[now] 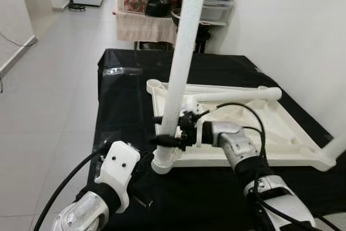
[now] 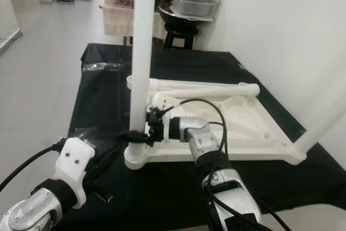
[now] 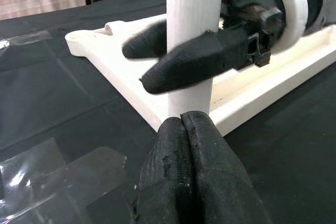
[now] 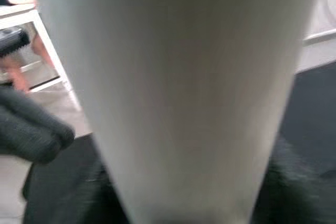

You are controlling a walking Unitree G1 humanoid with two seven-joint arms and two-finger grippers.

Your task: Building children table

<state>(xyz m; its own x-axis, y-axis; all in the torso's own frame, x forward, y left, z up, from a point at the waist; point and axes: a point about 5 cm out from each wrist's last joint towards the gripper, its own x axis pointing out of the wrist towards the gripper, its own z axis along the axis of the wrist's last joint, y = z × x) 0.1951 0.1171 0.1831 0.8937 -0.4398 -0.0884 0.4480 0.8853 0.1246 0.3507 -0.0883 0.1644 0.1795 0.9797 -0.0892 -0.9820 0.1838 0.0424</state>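
White table leg (image 1: 179,68) upright in socket at near-left corner of upturned tabletop (image 1: 281,128) on black cloth (image 1: 124,96). Right gripper (image 1: 165,130) clamps leg low. Left wrist view: left gripper (image 3: 185,145) fingers pressed together, empty, just beside leg base. Right wrist view: leg close-up.

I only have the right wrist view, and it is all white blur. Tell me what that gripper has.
Observer: The right gripper is clamped low on an upright white leg.
Operator: Say where the leg's foot is.
Observer: It stands in the near left corner of the upturned tabletop.
Operator: Report the left gripper.
Observer: The left gripper is shut on nothing, low over the black cloth just in front of that corner.
Operator: Name any spare parts.
Observer: A second leg lies along the tabletop's far edge.
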